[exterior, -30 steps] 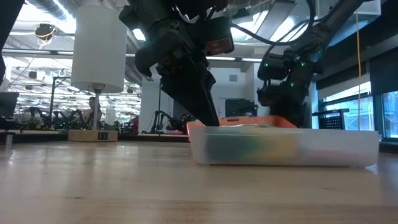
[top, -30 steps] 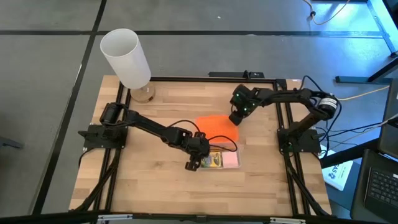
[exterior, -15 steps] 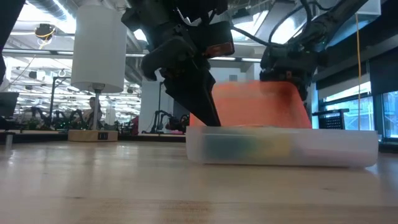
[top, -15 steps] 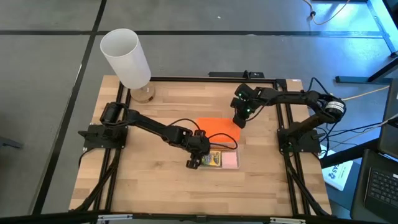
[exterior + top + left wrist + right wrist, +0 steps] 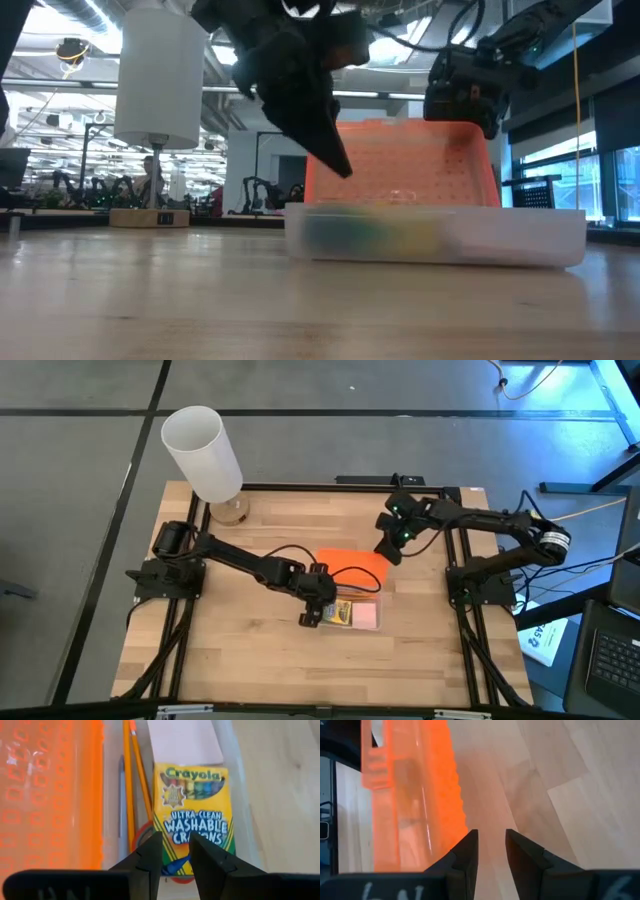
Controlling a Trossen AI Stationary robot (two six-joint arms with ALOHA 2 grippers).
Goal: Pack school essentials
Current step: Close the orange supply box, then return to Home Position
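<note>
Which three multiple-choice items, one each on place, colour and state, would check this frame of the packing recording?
1. Where is the crayon box?
A. inside the clear box
B. beside the white cylinder
C. on the floor

2. What colour is the lid?
A. blue
B. orange
C. white

3. How does the lid stand?
A. flat on the table
B. closed on the box
C. raised on edge behind the box

Answers: 1 A, the left wrist view shows it lying in the box beside the pencils; 2 B, orange in every view; 3 C, the low view shows it upright below the right gripper.
</note>
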